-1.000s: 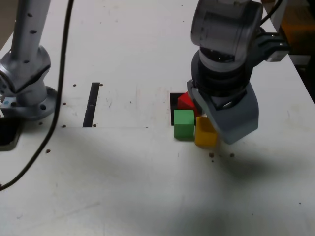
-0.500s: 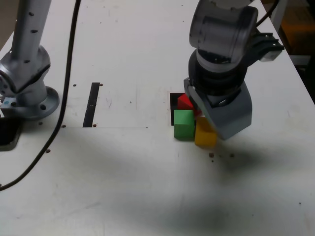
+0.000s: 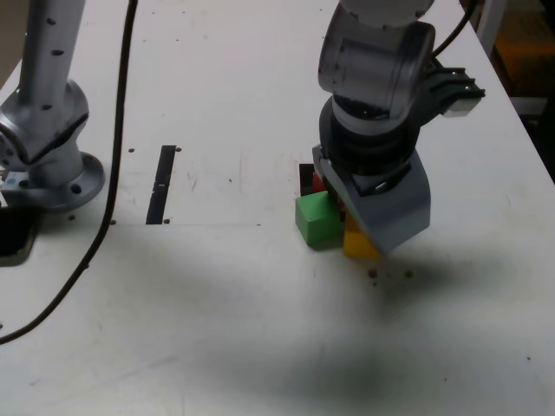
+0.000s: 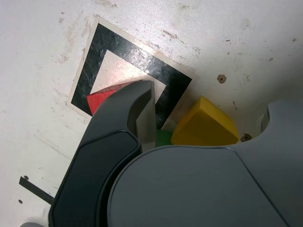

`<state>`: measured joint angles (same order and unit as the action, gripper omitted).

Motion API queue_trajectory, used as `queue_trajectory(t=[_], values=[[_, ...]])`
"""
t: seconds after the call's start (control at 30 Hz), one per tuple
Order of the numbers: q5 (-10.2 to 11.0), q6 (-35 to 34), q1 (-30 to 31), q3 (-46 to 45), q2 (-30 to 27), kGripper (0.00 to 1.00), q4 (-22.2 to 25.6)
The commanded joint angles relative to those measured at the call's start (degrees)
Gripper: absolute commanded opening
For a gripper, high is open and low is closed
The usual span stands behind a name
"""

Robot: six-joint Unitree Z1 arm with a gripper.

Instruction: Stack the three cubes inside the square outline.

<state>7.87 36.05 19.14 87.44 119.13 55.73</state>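
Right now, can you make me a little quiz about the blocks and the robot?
1. True or false: the yellow matte cube is stacked on the green matte cube.
2. Which cube overlaps the square black tape outline in the wrist view: A) yellow, or B) the red matte one?
3. Fill in: the grey robot gripper's jaws are ____ (open or shut).

Key: 1 false; 2 B; 3 open.

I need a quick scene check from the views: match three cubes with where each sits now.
1. red cube
2. yellow cube
3. green cube

A. outside the square outline, on the exterior view's right of the green one
B. partly over the black square frame
C. on the exterior view's left of the yellow one

Pairs: 1-B, 2-A, 3-C
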Motion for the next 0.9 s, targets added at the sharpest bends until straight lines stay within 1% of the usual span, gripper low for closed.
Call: queue_trajectory(t=[0.0,0.17,0.53,0.63,0.7,0.77,0.87], values=[[-0.17,0.08,0.07,-0.26,-0.27,0.85,-0.36],[-0.55,0.08,0.48,-0.61,0.21,0.85,-1.27],[-2.39,0.05,1.76,-1.38,1.83,0.85,-3.23],[-2.56,0.06,1.77,-1.72,1.93,0.84,-3.61],[-2.46,0.07,1.77,-1.67,2.01,0.79,-3.71],[-2.30,0.08,1.77,-1.57,2.08,0.71,-3.84],[-2.03,0.19,1.84,-1.45,2.15,0.57,-4.50]])
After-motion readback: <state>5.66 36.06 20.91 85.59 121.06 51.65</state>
